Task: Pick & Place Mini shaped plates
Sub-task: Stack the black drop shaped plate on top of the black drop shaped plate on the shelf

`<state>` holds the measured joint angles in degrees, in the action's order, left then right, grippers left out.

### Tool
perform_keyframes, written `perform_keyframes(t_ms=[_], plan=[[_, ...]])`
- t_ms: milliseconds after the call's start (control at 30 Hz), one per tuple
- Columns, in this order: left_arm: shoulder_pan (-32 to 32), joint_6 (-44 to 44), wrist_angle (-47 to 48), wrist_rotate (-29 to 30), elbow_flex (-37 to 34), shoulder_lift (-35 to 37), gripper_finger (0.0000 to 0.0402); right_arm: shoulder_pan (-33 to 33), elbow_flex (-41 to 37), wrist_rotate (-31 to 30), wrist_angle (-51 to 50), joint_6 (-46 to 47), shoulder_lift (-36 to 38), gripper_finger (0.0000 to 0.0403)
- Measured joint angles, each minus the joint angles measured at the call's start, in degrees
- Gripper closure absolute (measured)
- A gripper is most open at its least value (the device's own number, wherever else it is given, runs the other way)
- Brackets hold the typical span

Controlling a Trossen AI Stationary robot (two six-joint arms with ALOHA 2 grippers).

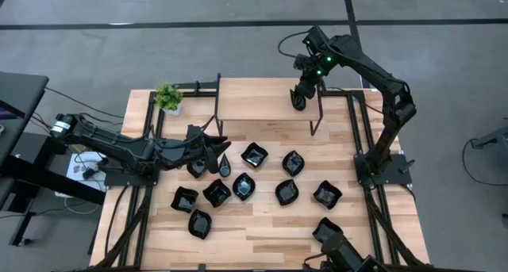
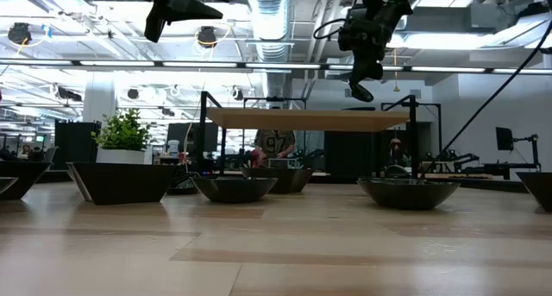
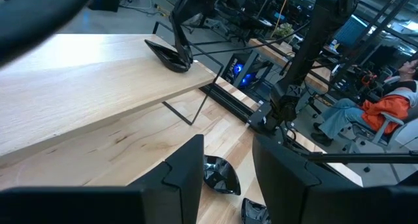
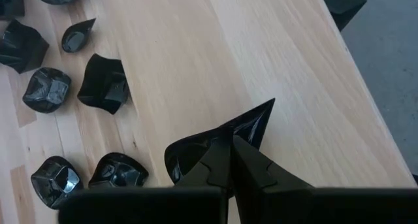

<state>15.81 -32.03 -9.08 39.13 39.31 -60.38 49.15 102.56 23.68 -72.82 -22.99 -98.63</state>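
Upper right, right gripper (image 4: pixel 232 160) pinches a teardrop plate (image 4: pixel 219 142) over the shelf (image 1: pixel 266 101); early release tips it. Left gripper (image 3: pixel 225 168) open, empty.

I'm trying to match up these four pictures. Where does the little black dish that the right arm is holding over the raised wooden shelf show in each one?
High view: the held dish is upper middle, at the raised shelf's right end.
Low view: top, right of centre, just above the shelf.
Left wrist view: upper left, at the shelf's far edge.
Right wrist view: bottom centre, in shut jaws.
Shared landmark: the raised shelf.
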Motion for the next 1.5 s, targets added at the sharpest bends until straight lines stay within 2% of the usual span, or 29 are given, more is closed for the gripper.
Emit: perform_keyframes(t_ms=[133,533,1100,1333,1500], plan=[[0.0,0.0,0.0,0.0,0.0,0.0,0.0270,0.0,0.0,-0.2,0.0,0.0,0.0,0.0401],[0.0,0.0,-0.1,-0.5,0.0,0.0,0.0270,0.0,0.0,-1.7,0.5,0.1,-0.1,0.0361],[0.0,0.0,-0.4,-2.3,0.0,0.0,0.0270,-0.9,0.0,-2.9,3.1,1.0,0.3,0.0373],[0.0,2.0,0.1,-5.7,0.0,0.0,0.0270,-5.2,-0.1,-2.7,6.8,0.9,3.8,0.0389],[0.0,2.1,0.6,-7.7,0.0,0.0,0.0270,-8.7,0.0,-2.5,11.6,4.3,7.4,0.0390]])
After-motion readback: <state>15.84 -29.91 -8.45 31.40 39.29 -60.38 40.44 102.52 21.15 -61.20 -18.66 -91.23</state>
